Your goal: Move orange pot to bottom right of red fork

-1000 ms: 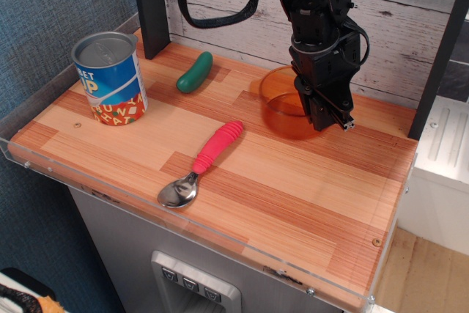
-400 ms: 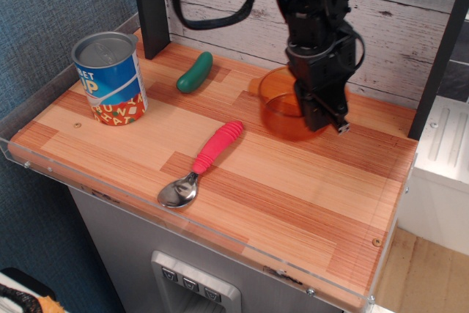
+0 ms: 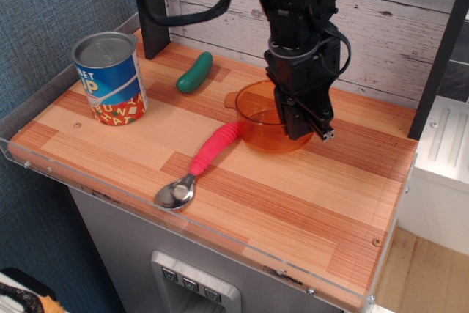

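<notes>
The orange pot (image 3: 256, 121) is at the middle back of the wooden table, one flat handle pointing left. Its left edge touches the top end of the red fork (image 3: 212, 150). The fork lies diagonally, its silver head (image 3: 174, 194) toward the front edge. My gripper (image 3: 308, 128) comes down from above over the pot's right rim and looks shut on it. The pot's right side is hidden behind the fingers.
A blue can (image 3: 110, 78) stands at the left. A green pickle toy (image 3: 195, 72) lies at the back left, near a black post (image 3: 150, 5). A clear plastic lip (image 3: 88, 185) runs along the table's front edge. A white plank wall stands behind.
My gripper and the orange pot have moved left and forward together. The pot now touches the fork's handle, and the fork has shifted slightly left.
</notes>
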Motion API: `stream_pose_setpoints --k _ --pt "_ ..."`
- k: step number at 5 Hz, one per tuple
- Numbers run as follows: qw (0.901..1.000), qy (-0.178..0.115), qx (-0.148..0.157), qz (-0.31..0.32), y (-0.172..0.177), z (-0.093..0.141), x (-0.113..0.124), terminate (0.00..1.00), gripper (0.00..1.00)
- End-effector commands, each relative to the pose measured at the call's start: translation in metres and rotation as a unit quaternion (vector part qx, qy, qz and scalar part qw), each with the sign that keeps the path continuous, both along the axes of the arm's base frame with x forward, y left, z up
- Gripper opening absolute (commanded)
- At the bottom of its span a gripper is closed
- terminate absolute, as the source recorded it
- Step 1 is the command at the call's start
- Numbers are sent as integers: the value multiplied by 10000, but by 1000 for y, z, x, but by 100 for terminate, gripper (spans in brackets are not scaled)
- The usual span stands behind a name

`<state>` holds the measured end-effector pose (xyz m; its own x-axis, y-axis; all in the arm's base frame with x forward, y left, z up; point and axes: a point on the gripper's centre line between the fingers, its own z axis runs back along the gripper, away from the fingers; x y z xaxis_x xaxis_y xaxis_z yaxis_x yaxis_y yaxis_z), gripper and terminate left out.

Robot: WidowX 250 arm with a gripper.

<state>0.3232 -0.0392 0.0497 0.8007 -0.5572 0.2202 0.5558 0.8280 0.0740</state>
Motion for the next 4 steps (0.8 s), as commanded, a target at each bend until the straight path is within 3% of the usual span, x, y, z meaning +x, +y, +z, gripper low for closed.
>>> stream_pose_setpoints --k 1,2,4 --pt "9984 -512 188 -113 -7 21 -38 0 0" --pt "9958 -752 243 -469 -14 24 -53 0 0" --pt "9945 -782 260 -648 -29 11 -86 0 0"
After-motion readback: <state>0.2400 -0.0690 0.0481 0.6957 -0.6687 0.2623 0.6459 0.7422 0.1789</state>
